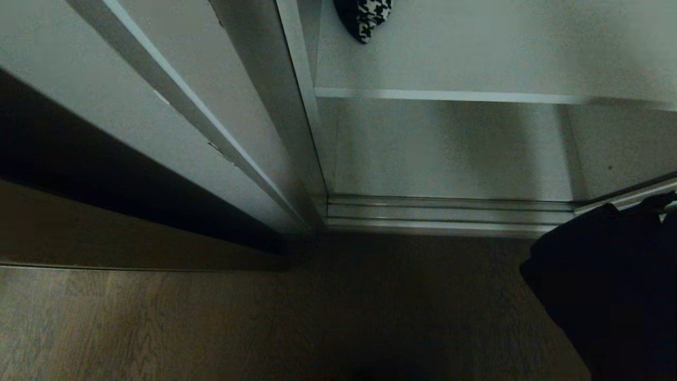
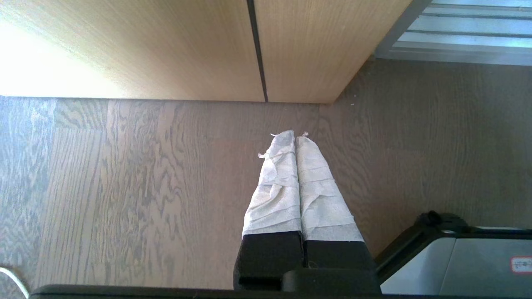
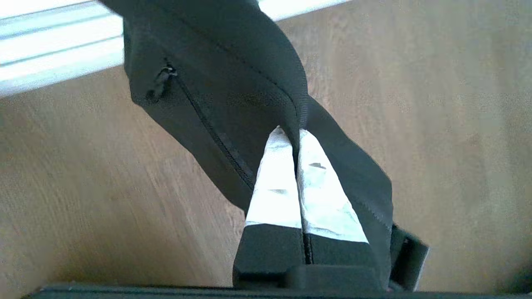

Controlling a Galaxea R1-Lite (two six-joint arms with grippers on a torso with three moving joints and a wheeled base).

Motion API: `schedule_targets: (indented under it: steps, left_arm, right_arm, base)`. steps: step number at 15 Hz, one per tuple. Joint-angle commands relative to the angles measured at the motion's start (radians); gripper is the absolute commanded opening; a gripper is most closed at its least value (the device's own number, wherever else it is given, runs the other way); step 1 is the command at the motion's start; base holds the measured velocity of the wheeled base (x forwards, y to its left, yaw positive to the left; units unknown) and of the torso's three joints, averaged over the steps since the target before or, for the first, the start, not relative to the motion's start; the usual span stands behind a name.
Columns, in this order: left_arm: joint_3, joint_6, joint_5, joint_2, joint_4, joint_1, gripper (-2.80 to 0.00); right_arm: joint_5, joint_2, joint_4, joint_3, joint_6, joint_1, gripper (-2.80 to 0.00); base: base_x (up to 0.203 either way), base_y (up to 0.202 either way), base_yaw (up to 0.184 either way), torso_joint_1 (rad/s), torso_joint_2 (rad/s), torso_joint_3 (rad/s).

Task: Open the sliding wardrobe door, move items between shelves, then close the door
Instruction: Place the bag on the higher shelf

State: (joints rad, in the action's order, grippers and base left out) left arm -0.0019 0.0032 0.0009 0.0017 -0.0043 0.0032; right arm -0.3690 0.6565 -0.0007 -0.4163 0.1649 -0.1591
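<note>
- Right claw (image 3: 296,135) pinches the black bag (image 3: 232,83) above the wood floor (image 3: 436,124) (zipper showing).
- Houndstooth cloth (image 1: 365,18) lies on the white shelf (image 1: 476,63).
- Left claw (image 2: 295,137) is pressed together, empty.

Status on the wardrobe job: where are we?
Done: wardrobe is open, shelf and floor track exposed. In hand: right gripper is shut on the black bag, hanging over the floor outside. Left gripper idle, shut. Left: shelve the bag, close the door. Houndstooth cloth lies on the shelf.
</note>
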Motion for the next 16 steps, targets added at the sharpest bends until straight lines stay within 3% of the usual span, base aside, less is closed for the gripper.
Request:
schedule_targets:
  steps: [1, 8, 16]
  left_arm:
    - [0.000, 0.000, 0.001, 0.001, 0.000, 0.000, -2.80]
    - [0.000, 0.000, 0.001, 0.001, 0.000, 0.000, -2.80]
    - [0.000, 0.000, 0.001, 0.001, 0.000, 0.000, -2.80]
  right_arm:
    - [-0.009, -0.035, 0.049, -0.025, -0.001, -0.008, -2.80]
    - [-0.028, -0.119, 0.393, -0.362, 0.004, 0.001, -2.80]
    - [-0.027, -0.069, 0.461, -0.592, -0.002, 0.007, -2.80]
  base:
    - [0.000, 0.000, 0.000, 0.000, 0.00, 0.000]
    - [0.000, 0.000, 0.000, 0.000, 0.00, 0.000]
    - [0.000, 0.000, 0.000, 0.000, 0.00, 0.000]
